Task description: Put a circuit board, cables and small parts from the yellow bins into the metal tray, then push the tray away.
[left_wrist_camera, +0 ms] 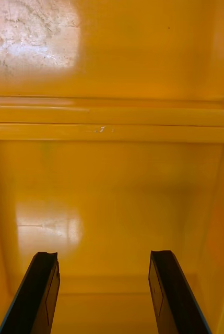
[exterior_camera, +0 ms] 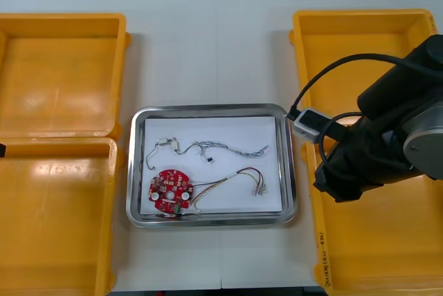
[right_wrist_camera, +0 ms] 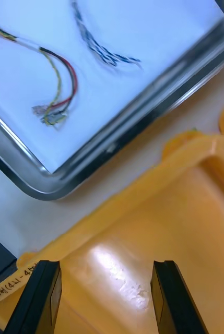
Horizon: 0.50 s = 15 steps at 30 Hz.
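I am holding the right gripper (right_wrist_camera: 106,271), fingers open and empty, over the lower-right yellow bin (exterior_camera: 387,254) beside the centred metal tray (exterior_camera: 208,108), loaded with circuit board (exterior_camera: 171,191) and cables (exterior_camera: 235,149), seemingly ready for pushing; the wrist views are revealing spread fingers, those of the right gripper being the ones that the arm (exterior_camera: 387,137) covers from above.

The left gripper (left_wrist_camera: 104,254) holds its two black fingers (left_wrist_camera: 38,292) wide apart with nothing between them, above the smooth floor of a glossy, orange-looking yellow plastic bin (left_wrist_camera: 117,193). Across the middle of the frame, beyond the fingertips, two parallel rims (left_wrist_camera: 143,119) run side by side, bearing a small white mark (left_wrist_camera: 104,129). Past them lies a second bin (left_wrist_camera: 143,52), its floor showing a pale glare patch (left_wrist_camera: 33,36).
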Each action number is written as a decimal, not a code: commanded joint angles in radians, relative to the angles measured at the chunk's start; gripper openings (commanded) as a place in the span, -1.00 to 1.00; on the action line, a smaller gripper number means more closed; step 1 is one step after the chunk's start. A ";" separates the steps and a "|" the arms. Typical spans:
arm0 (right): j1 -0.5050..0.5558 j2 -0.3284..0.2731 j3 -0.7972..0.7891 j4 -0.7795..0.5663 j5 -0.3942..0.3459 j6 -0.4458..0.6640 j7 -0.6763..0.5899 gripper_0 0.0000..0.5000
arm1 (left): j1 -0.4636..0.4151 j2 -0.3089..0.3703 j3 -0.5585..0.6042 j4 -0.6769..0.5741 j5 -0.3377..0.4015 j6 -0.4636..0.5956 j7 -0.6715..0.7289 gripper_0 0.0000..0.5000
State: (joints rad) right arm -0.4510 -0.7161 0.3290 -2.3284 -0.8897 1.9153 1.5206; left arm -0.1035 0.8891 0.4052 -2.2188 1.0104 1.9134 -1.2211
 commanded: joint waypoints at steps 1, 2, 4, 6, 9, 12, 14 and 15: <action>-0.075 0.050 0.088 -0.023 0.040 0.005 0.061 1.00 | 0.024 0.033 0.034 -0.027 0.013 0.006 -0.052 1.00; -0.087 0.063 0.110 -0.022 0.051 0.005 0.075 1.00 | 0.025 0.033 0.034 -0.027 0.013 0.006 -0.049 1.00; -0.100 0.078 0.139 -0.019 0.069 0.005 0.090 1.00 | 0.025 0.033 0.035 -0.032 0.010 0.006 -0.049 1.00; -0.120 0.103 0.173 -0.006 0.083 0.005 0.098 1.00 | 0.025 0.033 0.035 -0.032 0.008 0.006 -0.049 1.00; -0.143 0.136 0.212 0.014 0.089 0.005 0.105 1.00 | 0.025 0.033 0.035 -0.032 0.008 0.006 -0.049 1.00; -0.167 0.172 0.258 0.041 0.109 0.005 0.116 1.00 | 0.025 0.033 0.035 -0.032 0.008 0.006 -0.049 1.00; -0.184 0.198 0.298 0.064 0.130 -0.002 0.124 1.00 | 0.025 0.033 0.035 -0.032 0.008 0.006 -0.049 1.00; -0.193 0.205 0.314 0.073 0.140 -0.007 0.127 1.00 | 0.025 0.033 0.035 -0.032 0.008 0.006 -0.049 1.00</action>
State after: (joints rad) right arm -0.5849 -0.5578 0.5778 -2.2730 -0.7751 1.9153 1.6108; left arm -0.0977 0.8891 0.4069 -2.2214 1.0140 1.9134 -1.2211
